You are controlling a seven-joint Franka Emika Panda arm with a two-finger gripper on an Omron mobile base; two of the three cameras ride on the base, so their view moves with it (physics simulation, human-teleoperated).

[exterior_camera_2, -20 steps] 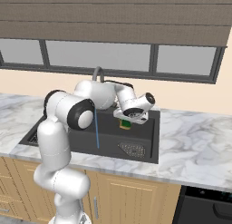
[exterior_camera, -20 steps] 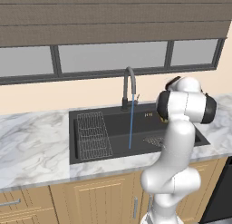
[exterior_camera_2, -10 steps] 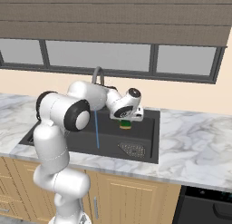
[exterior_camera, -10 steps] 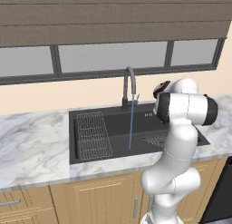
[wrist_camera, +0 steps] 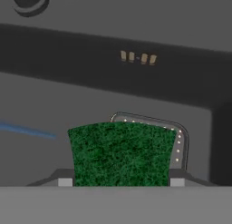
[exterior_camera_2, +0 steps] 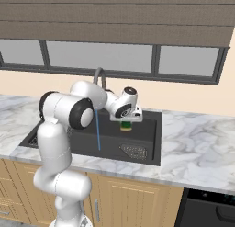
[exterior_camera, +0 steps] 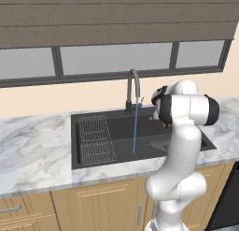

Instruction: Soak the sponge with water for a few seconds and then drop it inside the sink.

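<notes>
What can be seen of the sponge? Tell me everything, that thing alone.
The sponge is a small rectangular block with a rough, speckled green face; the right base view shows a yellow layer beneath the green. It looks soft and scrubby. The end effector is shut on it and holds it in the air above the sink, right of the water and apart from the stream. Whether it is wet cannot be told.

We see a rendered home kitchen: a dark sink (exterior_camera: 93, 153) with gooseneck faucet (exterior_camera: 133, 87) set in a marble bench (exterior_camera: 32, 150), wooden cabinets (exterior_camera: 98, 206) below, a blind-topped window (exterior_camera: 112, 59) behind, and an oven (exterior_camera_2: 209, 210) alongside.
</notes>
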